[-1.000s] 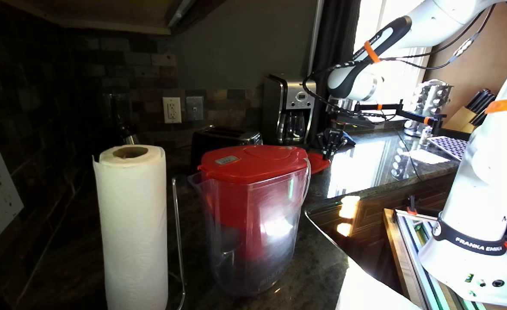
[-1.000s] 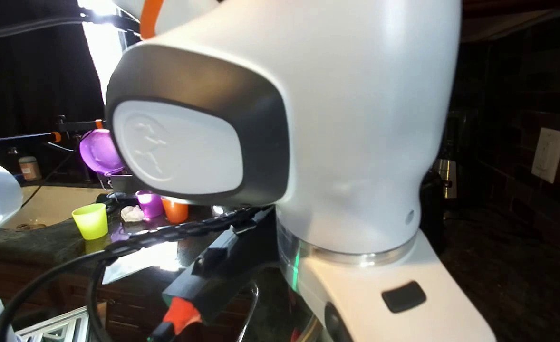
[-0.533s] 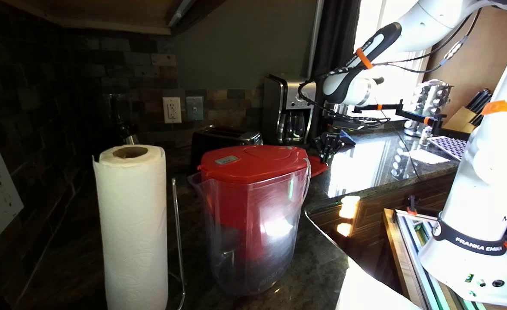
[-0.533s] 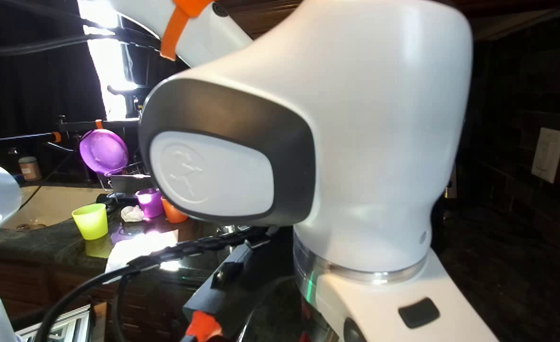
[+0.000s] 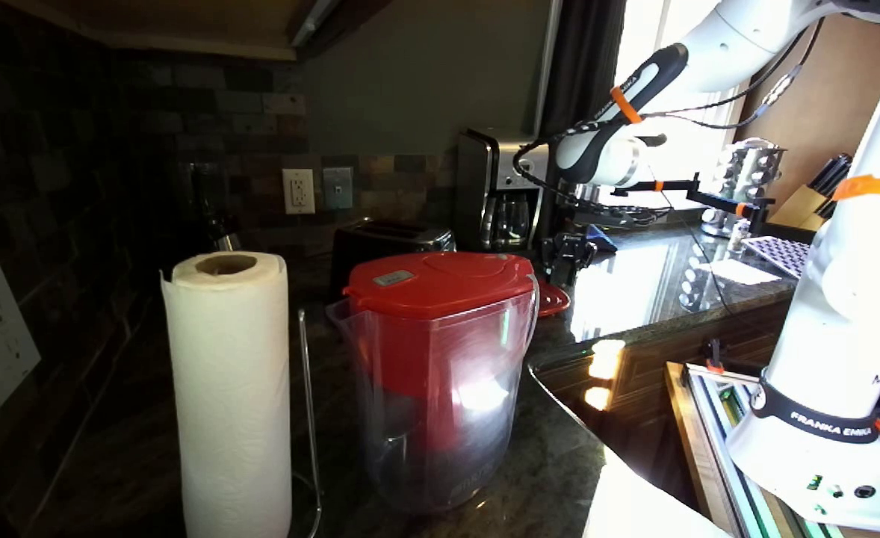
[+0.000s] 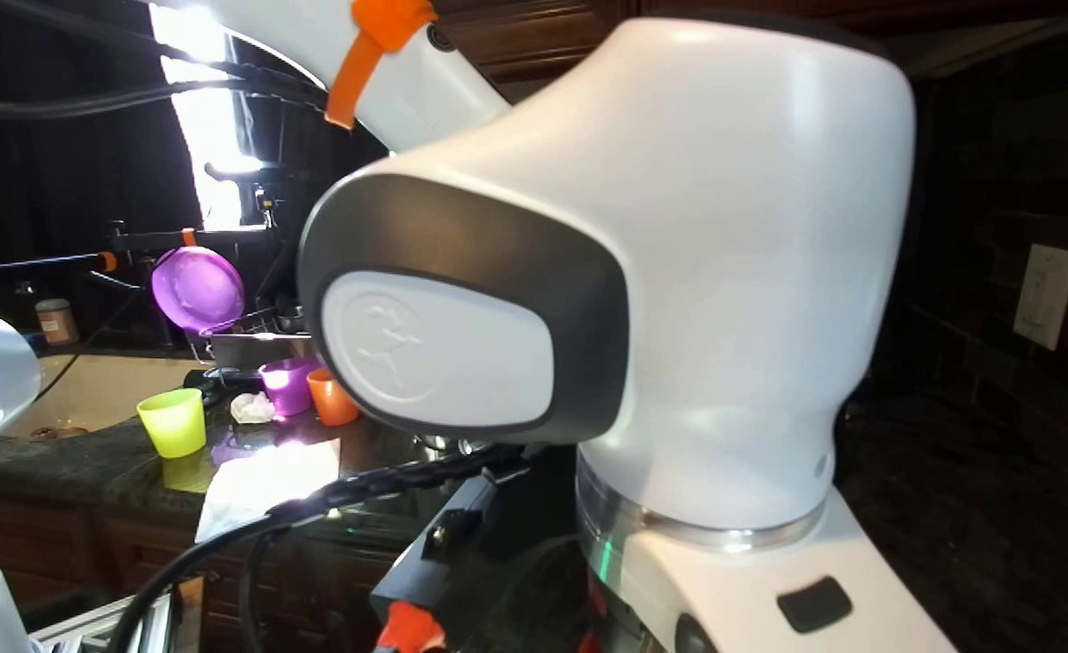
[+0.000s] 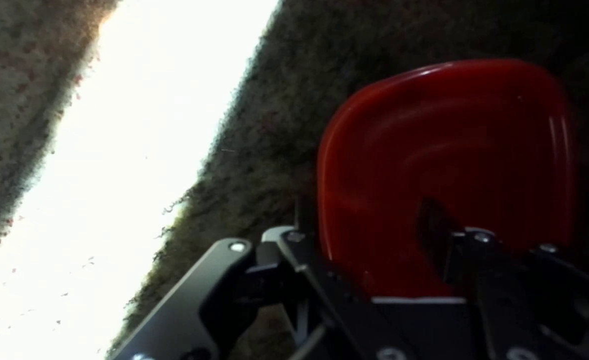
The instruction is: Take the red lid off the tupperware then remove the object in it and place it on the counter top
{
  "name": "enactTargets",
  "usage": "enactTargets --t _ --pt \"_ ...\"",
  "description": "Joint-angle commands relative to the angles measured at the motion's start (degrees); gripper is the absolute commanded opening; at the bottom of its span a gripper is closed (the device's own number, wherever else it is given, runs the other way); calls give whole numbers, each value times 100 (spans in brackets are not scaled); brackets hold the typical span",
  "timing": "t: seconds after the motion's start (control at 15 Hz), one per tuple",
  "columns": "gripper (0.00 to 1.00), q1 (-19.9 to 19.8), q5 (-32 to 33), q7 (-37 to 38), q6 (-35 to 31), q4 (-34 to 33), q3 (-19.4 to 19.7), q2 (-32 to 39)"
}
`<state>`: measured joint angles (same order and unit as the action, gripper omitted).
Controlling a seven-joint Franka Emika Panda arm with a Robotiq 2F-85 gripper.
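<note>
Wrist view: red lid right of ctr, over dark counter top; contact unclear. Gripper at bottom, jaws spread astride lid's left rim, prob. to leave it loose.

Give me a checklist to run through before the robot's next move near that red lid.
1. Tool open: ok; its fingers stand apart.
2. Red lid near the tool: ok; one finger overlaps it in the wrist view.
3. Red lid gripped: not ok; its edge shows in the gap.
4. Object inside the tupperware: cannot tell; neither can be made out.
5. Pitcher upright: ok; an exterior view shows it partly hiding the red lid.
6. Counter top in view: ok; it shows beside the red lid.
</note>
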<state>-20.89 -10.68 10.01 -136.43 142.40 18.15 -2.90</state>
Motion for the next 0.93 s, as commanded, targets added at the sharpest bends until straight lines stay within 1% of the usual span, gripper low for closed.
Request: enactTargets --t 0.0,0.07,0.13,0.33,0.6,0.8,0.87 --pt "88 112 74 -83 -180 230 -20 -331" --pt "96 154 147 -141 -210 360 -61 -545" --pt "99 192 200 -197 -238 451 -101 -706" --pt "100 352 446 -478 -125 777 -317 -1377" --pt "100 618 717 -725 116 1120 -715 -2215" --pt "100 955 727 -907 429 1235 -1031 -2667" --pt "100 1119 662 -1025 448 1248 -1110 -2707"
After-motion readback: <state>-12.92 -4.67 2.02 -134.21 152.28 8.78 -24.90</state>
